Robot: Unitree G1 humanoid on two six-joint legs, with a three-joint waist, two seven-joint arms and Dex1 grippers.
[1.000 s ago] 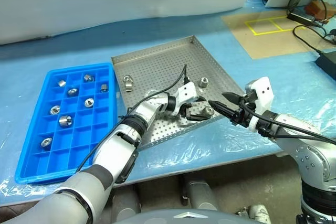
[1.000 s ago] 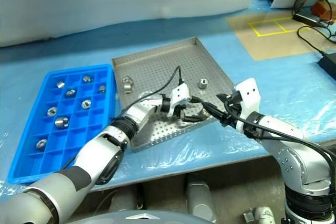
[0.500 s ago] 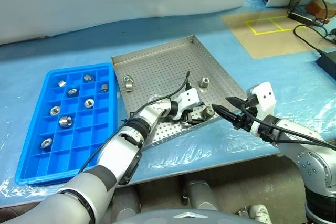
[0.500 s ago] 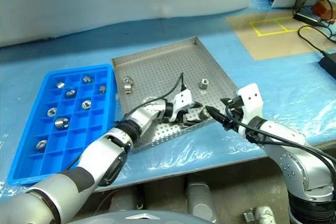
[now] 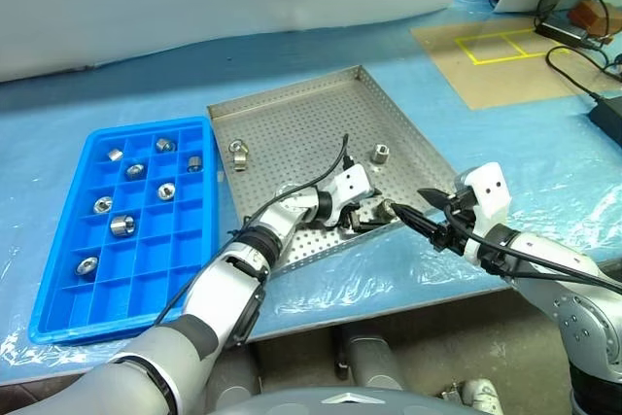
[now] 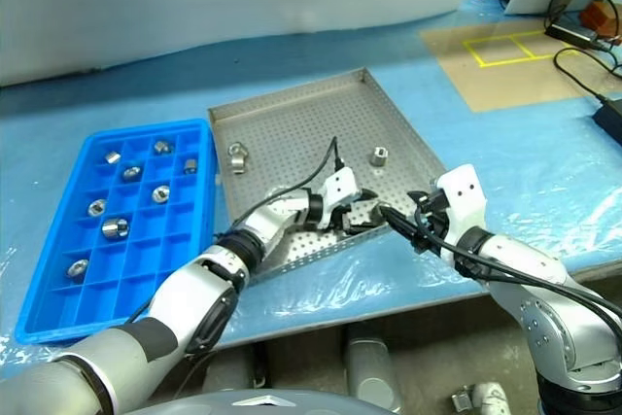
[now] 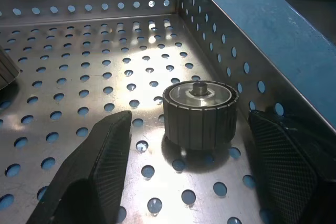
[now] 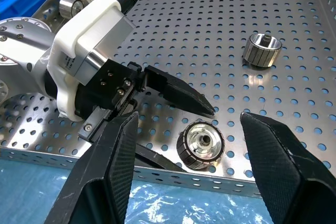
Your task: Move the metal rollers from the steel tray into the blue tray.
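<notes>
The steel tray (image 5: pixel 292 119) lay on a blue-covered table (image 5: pixel 117 94), with the blue tray (image 5: pixel 58 269) just beside it on the robot's left. The left gripper (image 7: pixel 199 150) was down inside the steel tray near its front right corner, its two black fingers (image 7: pixel 94 166) spread wide on either side of a metal roller (image 7: pixel 199 114) that stood upright on the perforated floor, close to the tray's side wall; neither finger touched it. In the right wrist view the same roller (image 8: pixel 202 144) sat between the left gripper's open fingers, just inside the near rim. The right gripper (image 8: pixel 194 182) hung just outside that rim, pointing toward the left gripper, its fingers (image 8: pixel 273 156) also spread apart and holding nothing. A second roller (image 5: pixel 380 154) stood farther back in the steel tray near the right wall, and two more (image 5: pixel 237 150) rested close together near the tray's left wall, well apart from the others. Several rollers already lay in separate compartments of the blue tray, among them one (image 5: pixel 120 225) in the middle and one (image 5: pixel 86 264) nearer the front.
</notes>
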